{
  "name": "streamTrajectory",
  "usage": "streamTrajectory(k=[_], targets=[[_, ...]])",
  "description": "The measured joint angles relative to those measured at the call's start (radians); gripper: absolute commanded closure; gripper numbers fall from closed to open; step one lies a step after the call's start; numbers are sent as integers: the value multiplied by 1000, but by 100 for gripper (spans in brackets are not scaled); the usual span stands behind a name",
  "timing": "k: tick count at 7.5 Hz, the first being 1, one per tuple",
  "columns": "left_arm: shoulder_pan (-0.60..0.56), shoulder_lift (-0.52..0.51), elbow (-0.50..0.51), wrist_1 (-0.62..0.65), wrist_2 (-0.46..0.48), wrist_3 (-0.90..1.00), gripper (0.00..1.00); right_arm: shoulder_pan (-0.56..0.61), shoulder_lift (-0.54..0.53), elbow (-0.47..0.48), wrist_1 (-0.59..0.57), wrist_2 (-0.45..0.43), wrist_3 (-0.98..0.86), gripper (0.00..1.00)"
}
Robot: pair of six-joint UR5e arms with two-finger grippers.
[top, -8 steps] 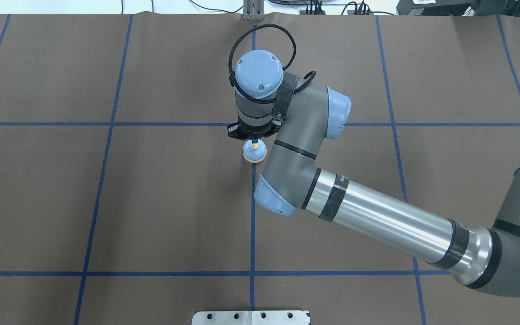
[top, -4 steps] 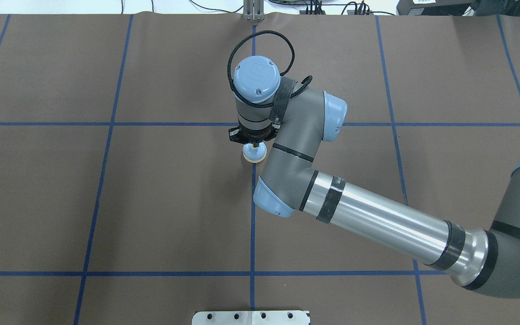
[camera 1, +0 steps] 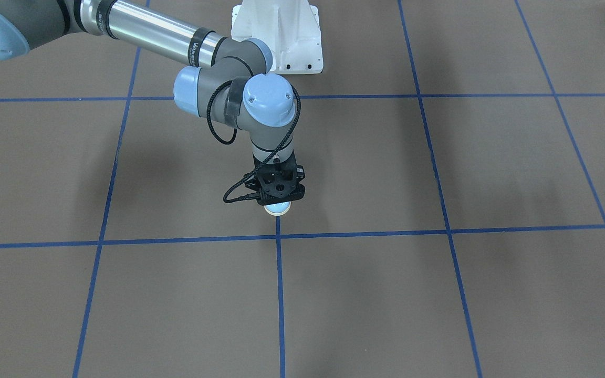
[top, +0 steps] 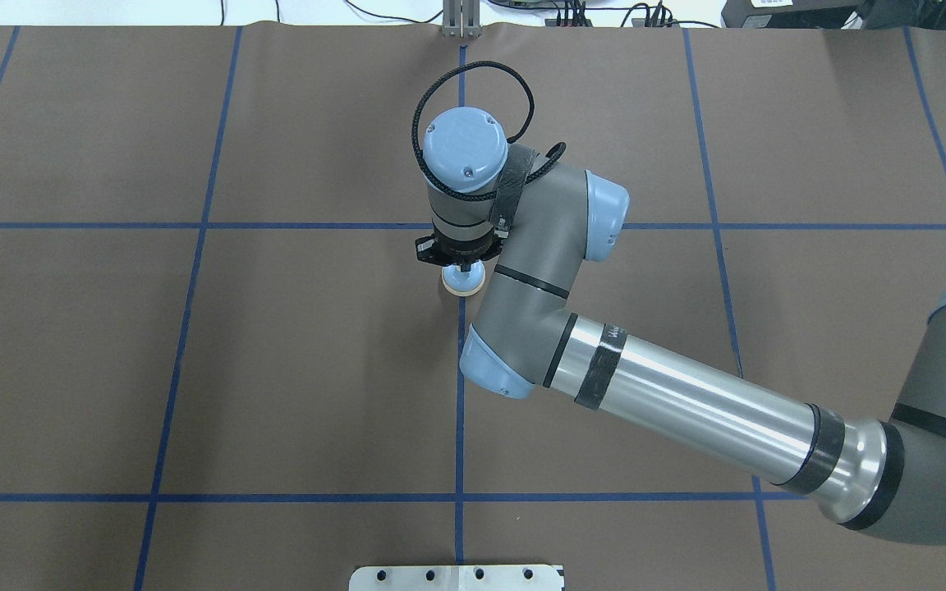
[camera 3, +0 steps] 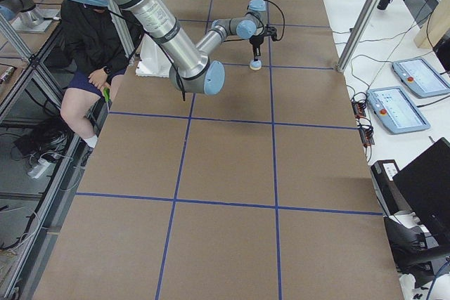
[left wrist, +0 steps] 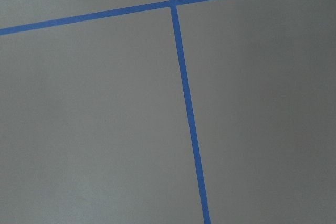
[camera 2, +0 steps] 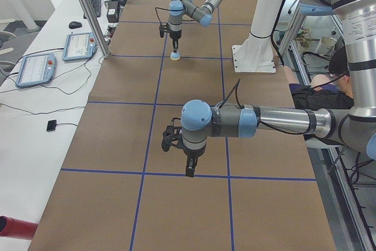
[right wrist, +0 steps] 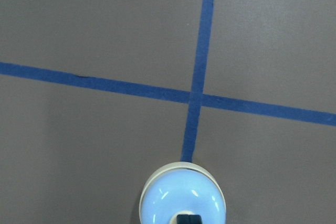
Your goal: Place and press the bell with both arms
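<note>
The light-blue bell (top: 463, 283) with its cream rim sits on or just above the brown mat, on the centre blue line; I cannot tell if it touches. My right gripper (top: 462, 268) points straight down over it, fingers shut with their tips at the top of the cream button. In the right wrist view the bell (right wrist: 181, 198) fills the bottom edge with a dark fingertip (right wrist: 187, 219) on its top. It also shows in the front view (camera 1: 277, 209) under the gripper (camera 1: 279, 201). My left gripper (camera 2: 189, 171) shows only in the exterior left view, well above bare mat; I cannot tell whether it is open or shut.
The brown mat carries a blue tape grid (top: 458, 394). The white bolted pedestal (camera 1: 277, 37) stands at the robot's side. A side table with teach pendants (camera 2: 35, 69) and a metal post (camera 2: 88, 10) lie past the far edge. A seated person (camera 3: 91, 40) is beside the robot.
The right arm has lowered a little over the bell, which looks the same size and in the same place now. The gripper stays closed at the top of the button.
</note>
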Motion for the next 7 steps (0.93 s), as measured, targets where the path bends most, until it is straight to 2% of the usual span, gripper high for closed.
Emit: streamTrajectory(k=[5,7], targets=[[0,0,2,0,0,-1,0,21,27,15,-1,9,-1,100],[1,0,3,0,-7,-20,0,80,22,38,-2,43,-10,39]])
